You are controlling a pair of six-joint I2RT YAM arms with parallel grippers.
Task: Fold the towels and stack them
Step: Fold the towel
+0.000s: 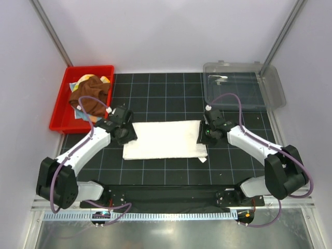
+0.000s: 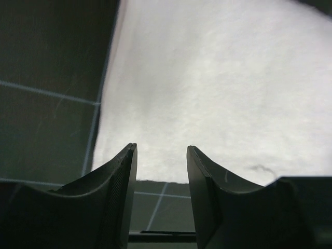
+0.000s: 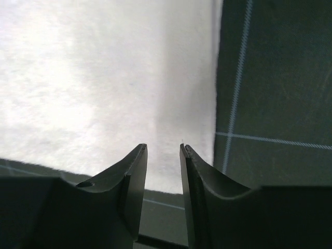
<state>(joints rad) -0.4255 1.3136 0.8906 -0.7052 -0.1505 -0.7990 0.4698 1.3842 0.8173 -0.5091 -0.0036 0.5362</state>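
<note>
A large white towel [image 1: 166, 140] lies folded into a long rectangle on the black gridded mat. My left gripper [image 1: 127, 136] hovers above its left end. In the left wrist view the gripper [image 2: 162, 150] is open, with nothing between the fingers and the towel [image 2: 207, 93] just ahead. My right gripper [image 1: 203, 136] is at the towel's right end. Its jaws [image 3: 163, 148] stand a little apart over the towel's [image 3: 104, 78] near right corner, holding nothing. A rust-brown towel [image 1: 92, 96] lies crumpled in the red bin [image 1: 59, 111], with bits of patterned cloth [image 1: 105, 79] showing around it.
A clear plastic container [image 1: 270, 88] stands at the back right of the mat. The red bin is at the back left, close behind my left arm. White walls with metal posts close in the sides and back.
</note>
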